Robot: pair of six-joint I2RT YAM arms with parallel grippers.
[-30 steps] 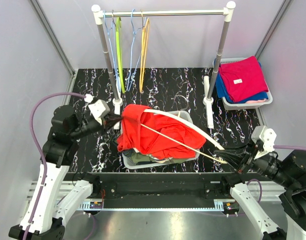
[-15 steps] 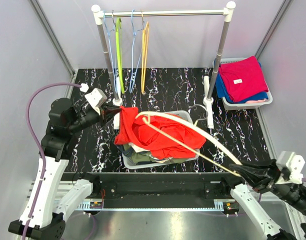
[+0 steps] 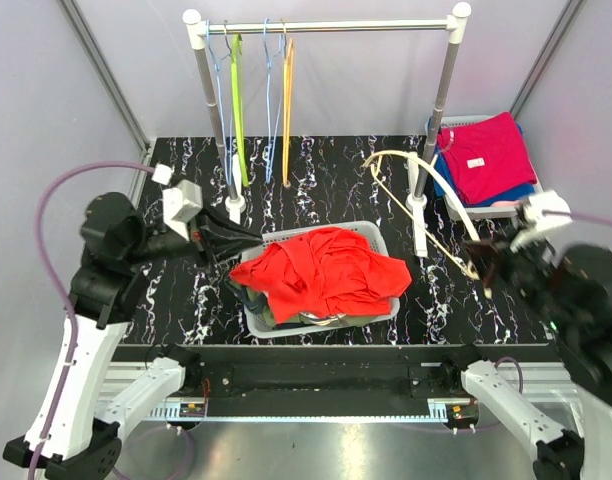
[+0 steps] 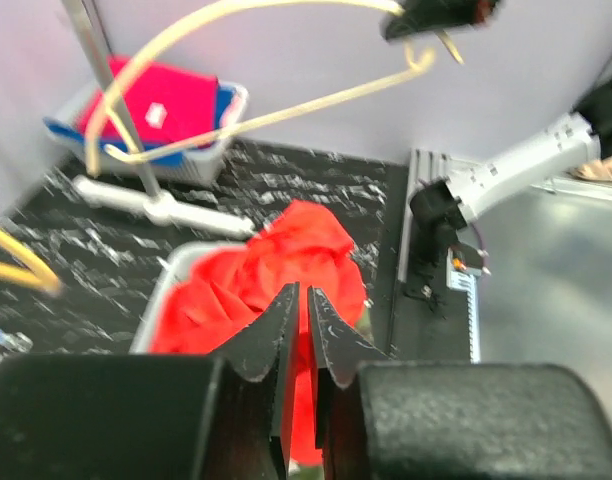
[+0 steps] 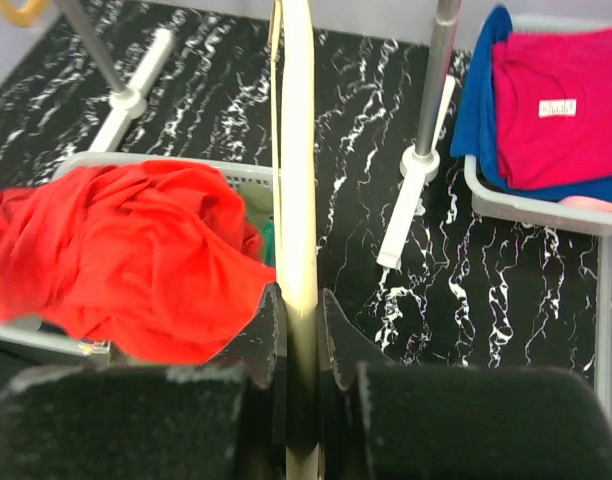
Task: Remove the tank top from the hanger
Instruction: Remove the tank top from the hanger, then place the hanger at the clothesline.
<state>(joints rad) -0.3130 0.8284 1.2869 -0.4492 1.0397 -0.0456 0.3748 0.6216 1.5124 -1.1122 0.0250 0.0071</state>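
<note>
**A:** Where is the red tank top (image 3: 326,270) being seen?

**B:** It is being seen lying in a heap in the grey basket (image 3: 361,229). That is just ahead of and below the tips of the left gripper (image 3: 248,240), and it is not being touched by them.

**A:** How are that gripper's jaws being held?

**B:** They are being held nearly together. Only a thin slit is showing in the left wrist view, and nothing is being gripped between them.

**A:** And the right gripper (image 3: 483,268)?

**B:** Its jaws are being pressed narrowly onto the cream hanger (image 5: 294,150). The hanger is being held up off the table, running straight forward from the fingers.

**A:** Is any cloth being carried on it?

**B:** No. The tank top is off it, lying ahead of that gripper, down to its left, well apart from the hanger.
</note>
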